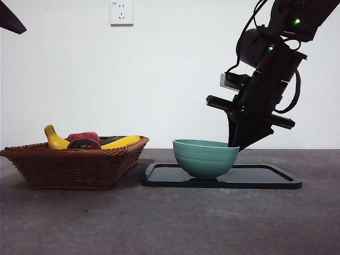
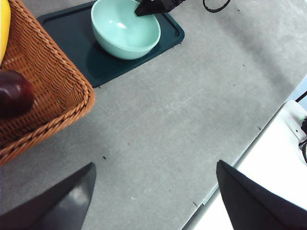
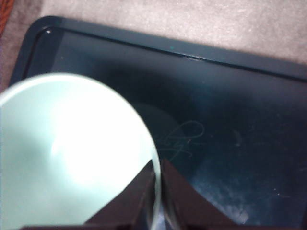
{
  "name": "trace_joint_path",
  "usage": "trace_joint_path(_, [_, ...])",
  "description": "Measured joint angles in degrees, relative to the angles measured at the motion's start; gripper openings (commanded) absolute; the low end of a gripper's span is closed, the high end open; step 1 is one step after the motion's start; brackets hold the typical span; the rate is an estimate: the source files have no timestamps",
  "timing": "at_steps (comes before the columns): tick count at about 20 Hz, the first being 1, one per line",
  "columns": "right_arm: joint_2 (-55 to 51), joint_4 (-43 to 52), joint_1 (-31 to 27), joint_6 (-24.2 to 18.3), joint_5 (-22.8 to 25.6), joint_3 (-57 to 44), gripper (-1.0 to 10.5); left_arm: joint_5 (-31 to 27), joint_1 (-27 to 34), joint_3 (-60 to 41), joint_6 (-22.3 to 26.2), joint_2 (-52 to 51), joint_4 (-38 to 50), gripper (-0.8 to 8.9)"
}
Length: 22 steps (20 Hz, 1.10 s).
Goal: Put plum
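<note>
The plum point(image 1: 84, 144), dark maroon and glossy, lies in the wicker basket point(image 1: 74, 164) on the left; the left wrist view shows the plum point(image 2: 14, 93) by the basket's rim point(image 2: 72, 79). The teal bowl point(image 1: 205, 157) stands on a dark tray point(image 1: 265, 178). My right gripper point(image 3: 157, 184) is shut on the bowl's rim point(image 3: 152, 153), one jaw inside and one outside; in the front view the right gripper point(image 1: 237, 142) comes down at the bowl's right edge. My left gripper point(image 2: 154, 165) hangs open over bare table beside the basket, holding nothing.
The basket also holds a yellow banana point(image 1: 56, 139) and a red fruit point(image 1: 84, 136). The table's edge point(image 2: 249, 148) runs close to the left gripper. The left arm shows only as a black tip point(image 1: 10, 21) at the top corner.
</note>
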Motion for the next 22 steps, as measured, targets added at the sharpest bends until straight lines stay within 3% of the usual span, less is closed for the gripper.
trace_joint_path(4, [-2.4,-0.3,0.0,0.0,0.4,0.4,0.1,0.0,0.0,0.0,0.0,0.0,0.0,4.02])
trace_joint_path(8, [-11.8,-2.4,0.0,0.0,0.3,2.1,0.1,0.0,0.0,0.0,0.0,0.0,0.0,4.02])
trace_joint_path(15, [-27.9,-18.6,0.4,-3.9,0.2,2.1,0.1,0.0,0.0,0.0,0.0,0.0,0.0,4.02])
trace_joint_path(22, [-43.3,-19.3,3.7,-4.7,0.3,-12.0,0.1,0.0,0.0,0.0,0.0,0.0,0.0,4.02])
